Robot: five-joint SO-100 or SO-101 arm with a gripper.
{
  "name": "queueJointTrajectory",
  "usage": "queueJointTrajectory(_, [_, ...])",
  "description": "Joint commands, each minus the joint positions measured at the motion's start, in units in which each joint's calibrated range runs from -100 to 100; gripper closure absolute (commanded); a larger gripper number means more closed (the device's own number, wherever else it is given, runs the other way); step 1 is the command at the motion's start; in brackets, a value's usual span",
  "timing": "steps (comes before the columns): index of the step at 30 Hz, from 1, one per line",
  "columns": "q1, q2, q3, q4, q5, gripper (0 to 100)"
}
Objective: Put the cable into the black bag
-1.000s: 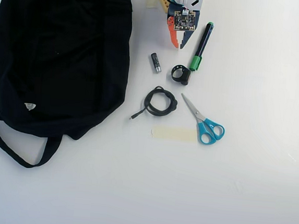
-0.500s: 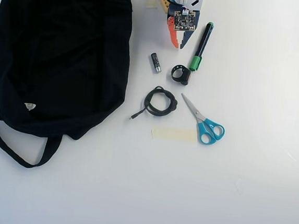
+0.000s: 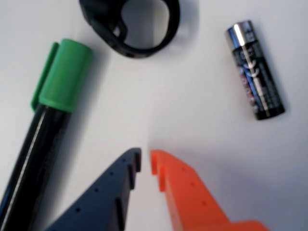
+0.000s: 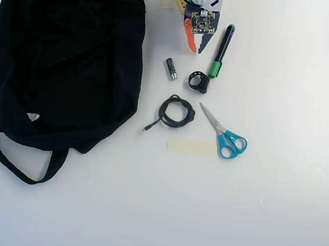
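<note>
The black cable (image 4: 176,111) lies coiled on the white table, one end trailing left, in the overhead view. It is out of the wrist view. The black bag (image 4: 60,62) lies flat at the left, its strap looping toward the front. My gripper (image 4: 195,48) is at the table's far edge, well behind the cable and to the right of the bag. In the wrist view its dark blue and orange fingertips nearly touch, and the gripper (image 3: 146,159) is shut on nothing, just above the bare table.
A battery (image 4: 171,69) (image 3: 255,70), a black ring (image 4: 198,81) (image 3: 132,24) and a green-capped marker (image 4: 221,50) (image 3: 65,74) lie close around the gripper. Blue-handled scissors (image 4: 224,134) and a strip of tape (image 4: 191,147) lie right of and in front of the cable.
</note>
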Motion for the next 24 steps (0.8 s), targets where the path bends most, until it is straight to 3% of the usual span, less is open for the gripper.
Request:
queueJointTrajectory(1, [-0.4, -0.7, 1.8, -0.2, 0.3, 97])
queueJointTrajectory(9, [-0.2, 7.0, -0.5, -27.4, -0.1, 97])
queueJointTrajectory(19, [-0.2, 32.6, -7.6, -75.2, -0.1, 98])
queueJointTrajectory(24, [0.2, 46.2, -19.2, -85.2, 0.3, 98])
